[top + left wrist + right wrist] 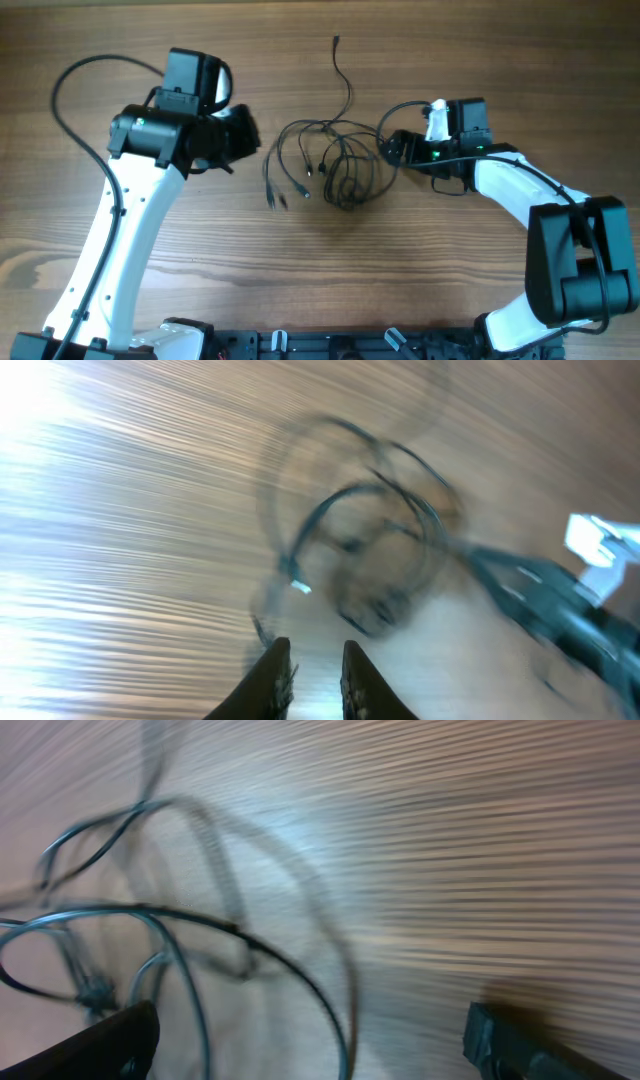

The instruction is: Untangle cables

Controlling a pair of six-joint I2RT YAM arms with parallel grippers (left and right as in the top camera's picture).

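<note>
Cables (335, 165) lie tangled (loose loops) between left gripper (252, 133) and right gripper (386, 148); table (300, 270) wooden.

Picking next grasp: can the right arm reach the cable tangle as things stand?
Likely yes: right gripper sits open at the edge of the cables, one strand between its fingers, nothing blocking.

Two end effectors (250, 138) (388, 148), one tangle of cables (345, 180).

**Cable tangle blocks the middle; bare wood toward 6 o'clock**

The cables (335, 165) sprawl across the middle of the surface (300, 270), with one strand trailing toward 12 o'clock. The left hand (250, 135) flanks them at 9 o'clock, and the right hand (387, 148) crowds their edge at 3.
</note>
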